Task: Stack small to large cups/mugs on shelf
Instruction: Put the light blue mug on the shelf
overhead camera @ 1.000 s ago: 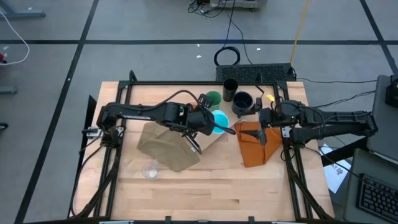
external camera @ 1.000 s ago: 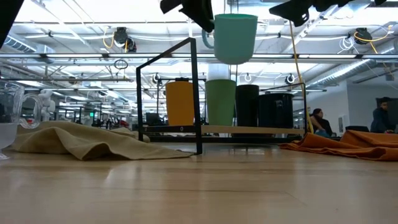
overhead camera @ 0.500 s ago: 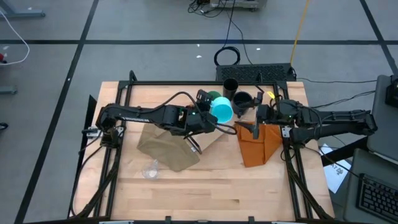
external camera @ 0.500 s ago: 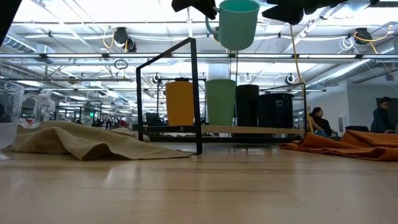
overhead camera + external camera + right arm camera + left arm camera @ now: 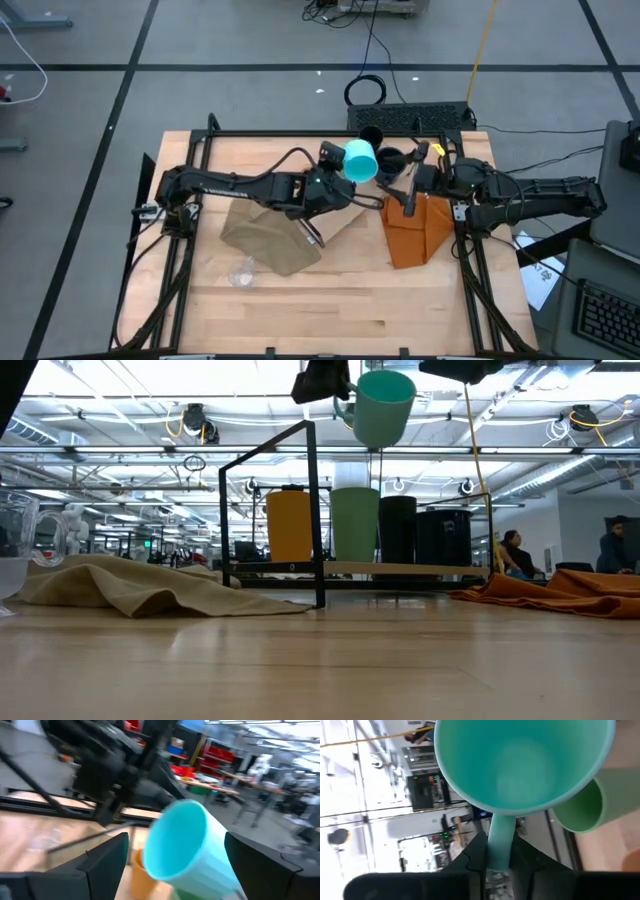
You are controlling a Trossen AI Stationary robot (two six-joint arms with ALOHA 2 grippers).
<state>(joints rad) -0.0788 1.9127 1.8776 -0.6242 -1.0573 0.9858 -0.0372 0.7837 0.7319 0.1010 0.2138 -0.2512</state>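
No writing is legible anywhere. High in the low view's centre, the left gripper [image 5: 335, 390] pinches the cyan mug [image 5: 383, 405] by its handle, tilted above the shelf [image 5: 350, 568]. The right gripper [image 5: 408, 195], jaws spread wide, is largely cropped there.

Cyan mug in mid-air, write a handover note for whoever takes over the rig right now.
Left gripper: shut on the cyan mug by its handle, tilted, above the shelf.
Right gripper: open, empty, over the orange cloth.
Done: orange cup, green cup, black tumbler and dark mug stand on the shelf.
Left: pass the cyan mug to the right gripper; the clear cup waits on the table.
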